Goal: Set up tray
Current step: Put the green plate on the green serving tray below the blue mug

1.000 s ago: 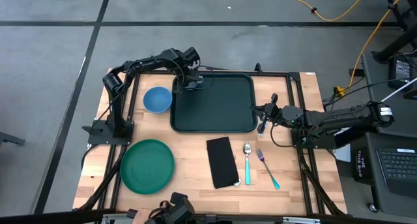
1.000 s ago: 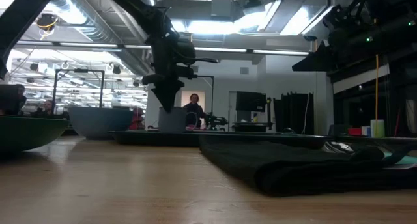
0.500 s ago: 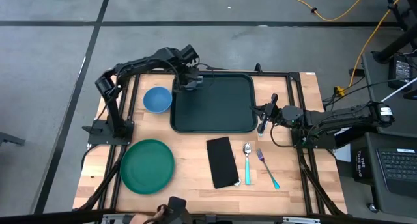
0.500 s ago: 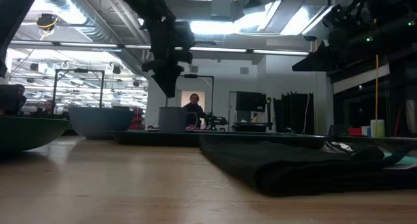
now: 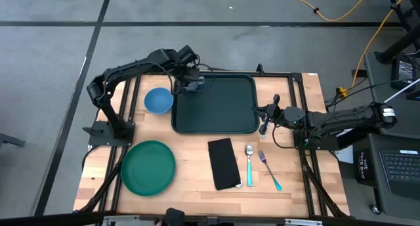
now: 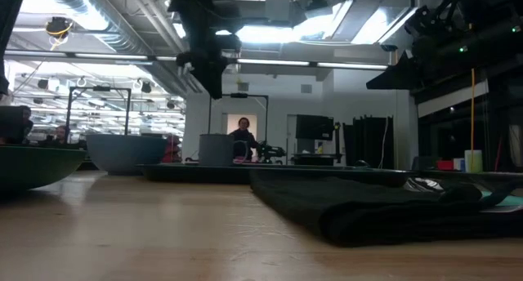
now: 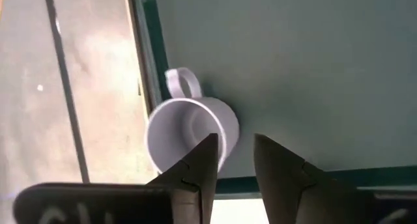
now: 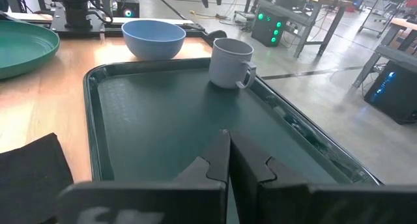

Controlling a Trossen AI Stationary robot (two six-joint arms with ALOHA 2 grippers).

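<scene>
You have 1 mug (image 7: 190, 137) on the tray (image 5: 216, 108) in its far left corner, left tool (image 7: 229, 160) open above it, right tool (image 8: 228, 155) shut at the tray's right edge; bowl (image 5: 158, 100), plate (image 5: 148, 167), napkin (image 5: 223, 163), spoon (image 5: 249, 161) and fork (image 5: 269, 168) remain on the tabletop (image 5: 190, 160).

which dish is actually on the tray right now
Only the grey mug, in a far corner of the tray. The blue bowl and green plate sit beside it.

Left tool (image 5: 191, 82) hides the mug from above, plate (image 6: 29, 165) cut off low.
</scene>
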